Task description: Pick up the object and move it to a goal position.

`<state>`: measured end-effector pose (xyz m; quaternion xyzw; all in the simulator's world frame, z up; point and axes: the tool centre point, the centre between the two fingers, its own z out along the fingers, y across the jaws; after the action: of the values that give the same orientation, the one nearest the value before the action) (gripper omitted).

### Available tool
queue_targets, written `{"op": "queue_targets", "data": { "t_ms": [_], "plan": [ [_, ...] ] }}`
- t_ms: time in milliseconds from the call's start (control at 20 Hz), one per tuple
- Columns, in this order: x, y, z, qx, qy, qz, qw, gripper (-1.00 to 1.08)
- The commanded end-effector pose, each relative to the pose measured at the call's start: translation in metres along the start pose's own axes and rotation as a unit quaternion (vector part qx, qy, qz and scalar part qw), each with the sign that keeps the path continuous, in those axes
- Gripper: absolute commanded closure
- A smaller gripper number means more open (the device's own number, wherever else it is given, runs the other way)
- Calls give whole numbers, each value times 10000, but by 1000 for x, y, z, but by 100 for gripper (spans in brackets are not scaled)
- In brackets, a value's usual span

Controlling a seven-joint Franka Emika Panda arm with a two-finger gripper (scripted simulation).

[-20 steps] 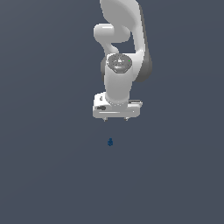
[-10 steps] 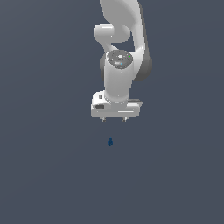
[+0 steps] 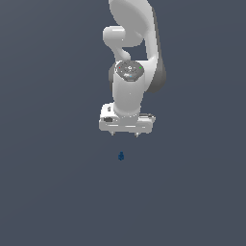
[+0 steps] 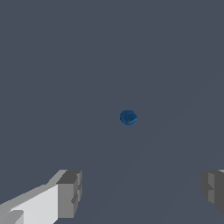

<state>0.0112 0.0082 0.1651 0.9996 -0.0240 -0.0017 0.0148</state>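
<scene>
Blue lumpy object [image 3: 121, 155] lies on the grey floor [image 3: 48, 192], apart from and nearer than the white gripper [image 3: 124, 134]; its fingers [image 4: 70, 192] are spread wide, holding nothing.

In the exterior view the arm [image 3: 132, 29] is cut off by the upper edge, and the object [image 3: 121, 155] is too small for its shape to be made out. In the wrist view both fingers [image 4: 70, 193] are cropped by the picture's edge
</scene>
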Motion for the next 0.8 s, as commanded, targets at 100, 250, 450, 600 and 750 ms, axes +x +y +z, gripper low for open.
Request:
{"op": "queue_targets", "data": {
  "t_ms": [100, 250, 450, 600, 750],
  "plan": [
    [6, 2, 11, 36, -6, 446, 9990, -92],
    [12, 4, 21, 64, -10, 839, 9965, -92],
    [20, 7, 37, 100, -17, 1448, 9894, -92],
    [25, 9, 48, 118, -21, 1846, 9827, -92],
    [29, 11, 57, 130, -24, 2169, 9761, -92]
  ]
}}
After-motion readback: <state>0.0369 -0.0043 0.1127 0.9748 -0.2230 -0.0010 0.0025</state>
